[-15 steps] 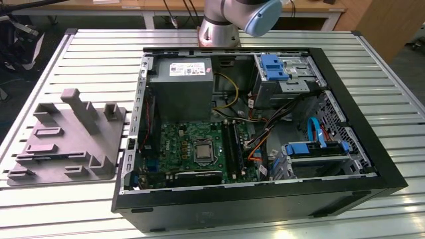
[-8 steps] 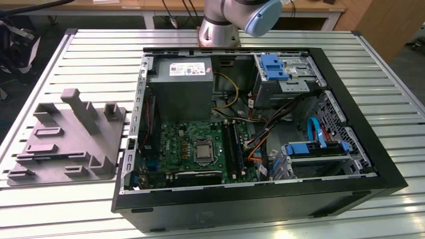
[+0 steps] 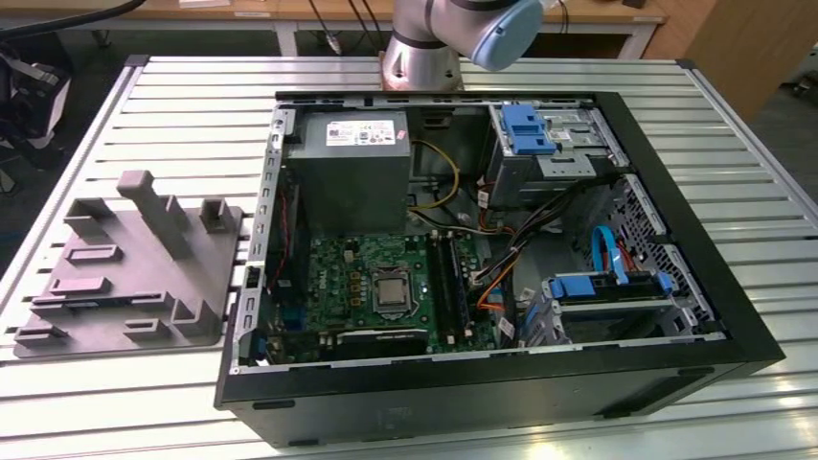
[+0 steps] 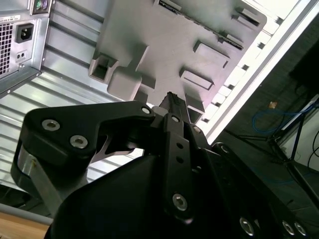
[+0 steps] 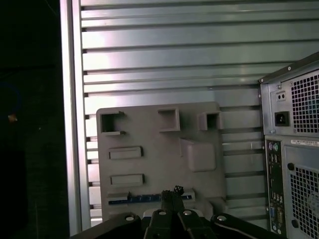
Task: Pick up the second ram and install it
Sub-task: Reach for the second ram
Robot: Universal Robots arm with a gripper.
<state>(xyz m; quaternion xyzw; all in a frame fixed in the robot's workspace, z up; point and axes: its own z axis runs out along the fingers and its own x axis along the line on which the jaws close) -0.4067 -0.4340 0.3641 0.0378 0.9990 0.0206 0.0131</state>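
Note:
My gripper [image 5: 171, 191] [image 4: 171, 95] hangs high above the grey plastic block [image 5: 159, 149] [image 4: 174, 40] [image 3: 128, 268]. Its black fingers are pressed together and hold nothing. On the block, just past the fingertips, lies a thin dark blue strip [image 5: 142, 198] that looks like the second ram. In the exterior view a dark strip [image 3: 96, 300] sits in the same part of the block. The open computer case [image 3: 677, 326] holds the green motherboard [image 3: 371, 278], with its long dark memory slots [image 3: 445, 278] beside the processor socket.
The block and the case stand side by side on a slatted metal table [image 3: 192, 105]. The case's rear panel with ports and a power socket [image 5: 294, 149] [image 4: 20, 35] faces the block. The table's edge [image 5: 70, 124] borders dark floor with cables.

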